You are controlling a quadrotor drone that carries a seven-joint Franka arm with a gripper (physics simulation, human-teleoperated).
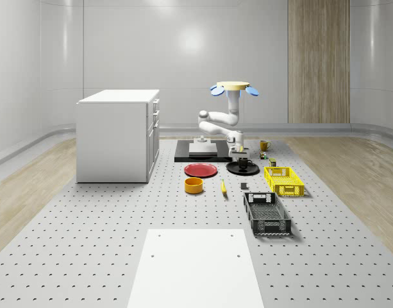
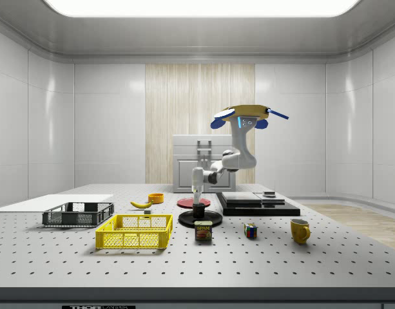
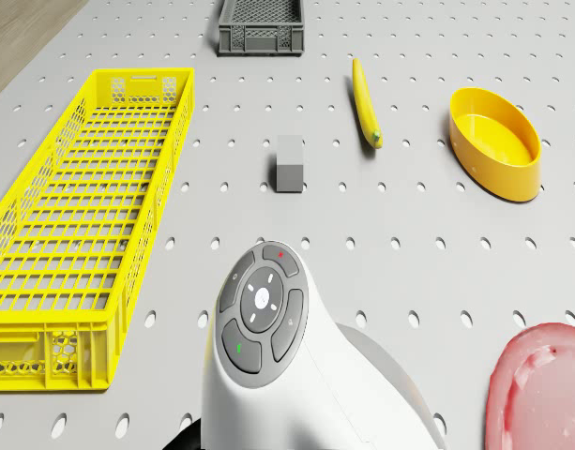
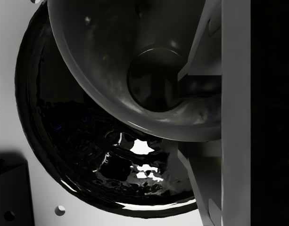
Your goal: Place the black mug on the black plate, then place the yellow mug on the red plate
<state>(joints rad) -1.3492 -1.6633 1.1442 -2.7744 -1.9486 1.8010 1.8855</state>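
Observation:
The black mug (image 2: 200, 210) stands upright at the middle of the black plate (image 2: 184, 220); whether it touches the plate I cannot tell. My gripper (image 2: 198, 195) reaches straight down and is open about the mug's rim. In the wrist view a finger (image 4: 236, 117) lies against the mug (image 4: 111, 56), with the glossy black plate (image 4: 87, 155) beneath. The drone (image 1: 233, 87) hovers above and just behind the black plate (image 1: 231, 169). The red plate (image 1: 200, 170) lies on the whole-scene view's left of the black one. The yellow mug (image 1: 265, 145) stands behind, to the right.
A yellow crate (image 1: 284, 180) and a black crate (image 1: 267, 213) lie right of the plates. A yellow bowl (image 1: 194, 185), a banana (image 1: 223, 187) and a small grey block (image 3: 289, 163) are in front. A white cabinet (image 1: 119, 135) stands to the left and a black slab (image 1: 199, 154) behind.

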